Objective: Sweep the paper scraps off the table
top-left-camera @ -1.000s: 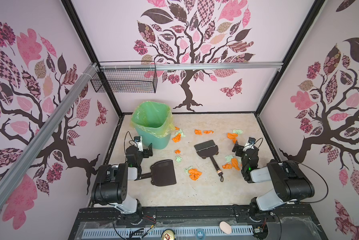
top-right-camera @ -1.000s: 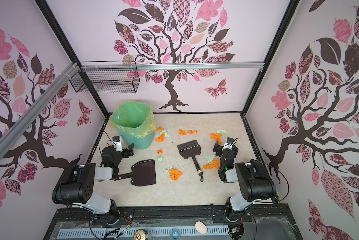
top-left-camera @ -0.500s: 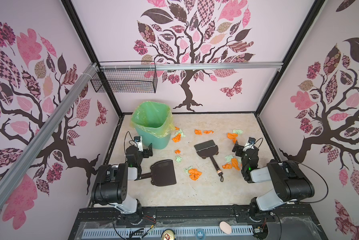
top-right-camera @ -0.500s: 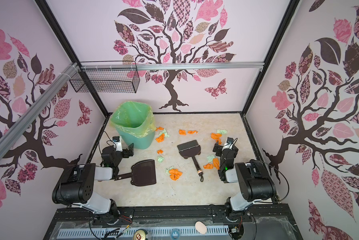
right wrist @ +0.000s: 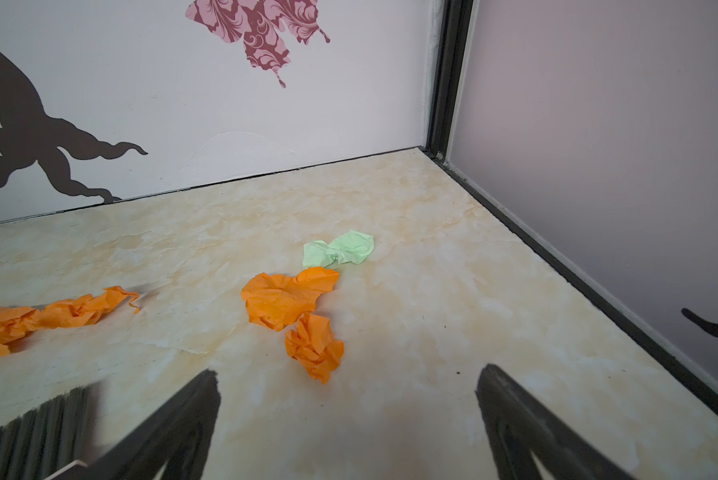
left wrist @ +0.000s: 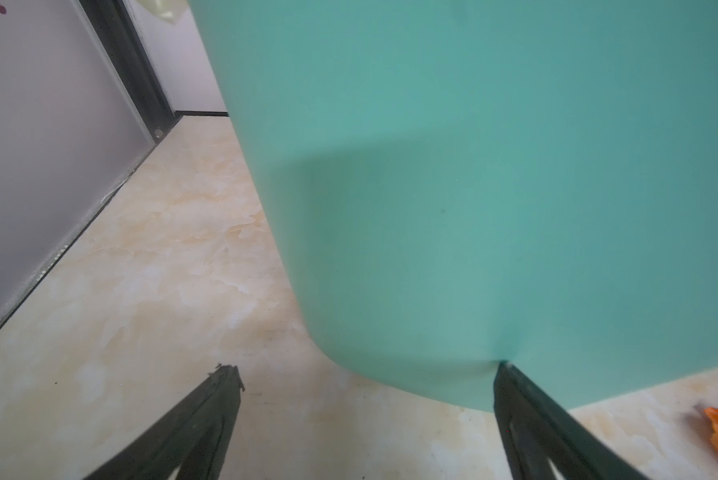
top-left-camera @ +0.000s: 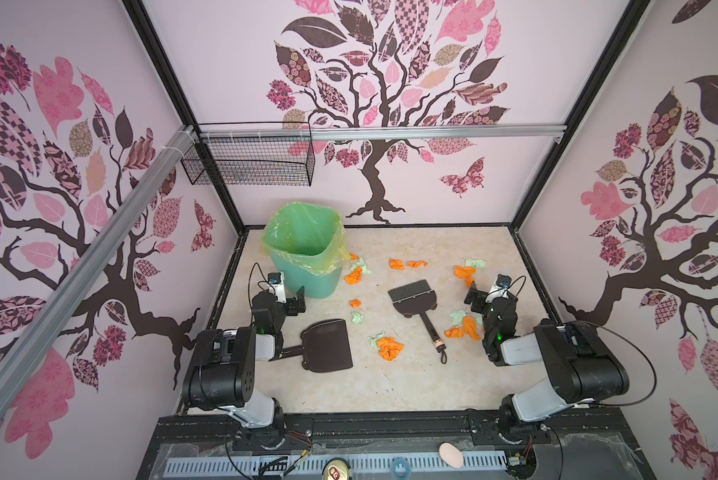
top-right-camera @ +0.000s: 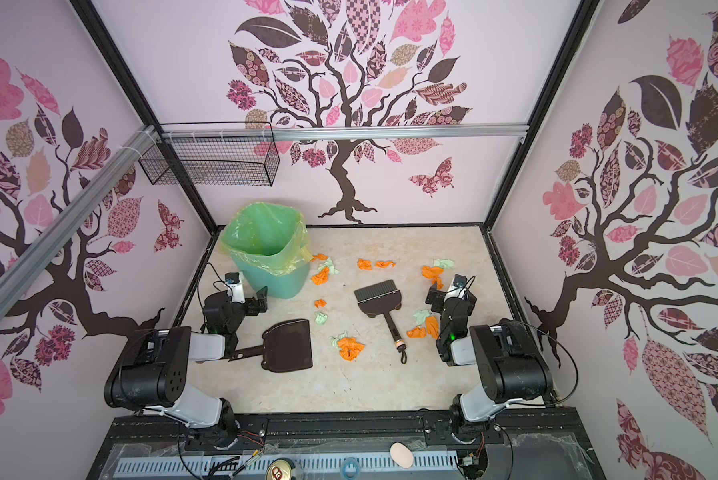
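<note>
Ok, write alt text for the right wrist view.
Orange and mint-green paper scraps lie on the beige marbled table, just ahead of the open, empty right end effector. Dark brush bristles show beside one finger.

Top views overhead, share table; wrist views close.

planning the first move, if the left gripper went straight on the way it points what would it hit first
The teal bin: its wall fills the left wrist view just ahead of the open left gripper, and one of its fingers looks at or nearly against that wall.
</note>
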Action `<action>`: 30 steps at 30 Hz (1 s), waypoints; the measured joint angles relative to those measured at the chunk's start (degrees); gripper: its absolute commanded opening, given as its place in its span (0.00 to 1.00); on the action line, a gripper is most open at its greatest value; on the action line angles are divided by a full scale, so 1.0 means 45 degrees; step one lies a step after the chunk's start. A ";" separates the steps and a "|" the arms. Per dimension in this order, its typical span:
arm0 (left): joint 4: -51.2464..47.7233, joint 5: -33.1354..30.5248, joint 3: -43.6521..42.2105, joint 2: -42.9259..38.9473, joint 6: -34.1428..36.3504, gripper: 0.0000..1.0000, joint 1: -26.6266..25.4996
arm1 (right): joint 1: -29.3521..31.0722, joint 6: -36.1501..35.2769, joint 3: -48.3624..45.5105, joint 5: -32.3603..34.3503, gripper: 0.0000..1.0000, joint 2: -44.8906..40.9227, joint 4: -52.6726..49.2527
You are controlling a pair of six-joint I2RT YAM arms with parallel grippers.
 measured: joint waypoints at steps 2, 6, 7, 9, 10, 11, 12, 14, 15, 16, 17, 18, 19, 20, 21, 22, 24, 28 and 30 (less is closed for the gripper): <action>0.0078 0.0044 -0.0010 -0.0044 -0.0092 0.97 0.0063 | 0.0000 0.0000 -0.0005 0.0000 1.00 0.0000 0.0000; -0.2225 0.0593 0.0287 -0.2050 -0.0413 0.97 0.0874 | 0.0000 0.0000 0.0000 0.0000 0.99 0.0000 0.0000; -0.3458 0.0593 0.0724 -0.2715 -0.0413 0.97 0.1054 | 0.0000 0.0000 0.0000 0.0000 1.00 0.0000 0.0000; -0.6382 0.0495 0.2467 -0.3857 -0.0301 0.97 0.1248 | 0.0000 0.0024 -0.0005 0.0034 1.00 0.0000 0.0000; -0.7509 0.0418 0.3381 -0.4216 -0.0248 0.97 0.1311 | 0.0000 0.0073 -0.0005 0.0107 0.99 0.0000 0.0005; -0.8616 0.0476 0.4265 -0.4624 -0.0214 0.97 0.1486 | 0.0000 0.0146 -0.0019 0.0165 0.99 0.0000 0.0015; -0.9374 0.0612 0.4857 -0.5047 -0.0214 0.97 0.1729 | 0.0000 0.0185 -0.0063 0.0238 1.00 -0.0010 0.0029; -1.0788 0.1166 0.5464 -0.6120 -0.0087 0.97 0.2472 | 0.0000 0.0253 -0.0223 0.0316 1.00 -0.0024 0.0185; -1.1531 0.1399 0.5552 -0.6703 0.0058 0.97 0.2841 | 0.0000 0.0282 -0.0325 0.0345 1.00 -0.0024 0.0257; -1.2148 0.1574 0.5576 -0.7145 0.0194 0.97 0.3045 | 0.0000 0.0291 -0.0403 0.0355 0.99 -0.0024 0.0316; -1.2949 0.1851 0.5591 -0.7631 0.0452 0.97 0.3152 | 0.0000 0.0296 -0.0505 0.0355 0.99 -0.0024 0.0408; -1.3775 0.2157 0.5605 -0.8048 0.0748 0.97 0.3162 | 0.0000 0.0291 -0.0607 0.0340 1.00 -0.0024 0.0525; -1.4450 0.2419 0.5610 -0.8340 0.1005 0.97 0.3147 | 0.0000 0.0272 -0.0719 0.0296 0.99 -0.0034 0.0646; -1.5285 0.2715 0.5610 -0.8714 0.1336 0.97 0.3118 | 0.0010 0.0204 -0.0840 0.0296 1.00 -0.0087 0.0763; -1.6004 0.2934 0.5610 -0.9044 0.1608 0.97 0.3109 | 0.0063 0.0180 -0.0918 0.0408 0.99 -0.0355 0.0593; -1.6538 0.3094 0.5610 -0.9330 0.1817 0.97 0.3109 | 0.0102 0.0185 -0.0942 0.0549 1.00 -0.0729 0.0282; -1.7573 0.3478 0.5610 -1.0078 0.2259 0.97 0.3109 | 0.0121 0.0403 -0.0860 0.0879 1.00 -0.2074 -0.0797; -1.9419 0.4571 0.5824 -1.1123 0.2958 0.97 0.3109 | 0.0083 0.2414 0.0345 0.1447 0.99 -0.5183 -0.4231; -2.0176 0.5353 0.6227 -1.1162 0.3279 0.97 0.3109 | 0.0010 0.2982 0.1001 0.1098 1.00 -0.6334 -0.5717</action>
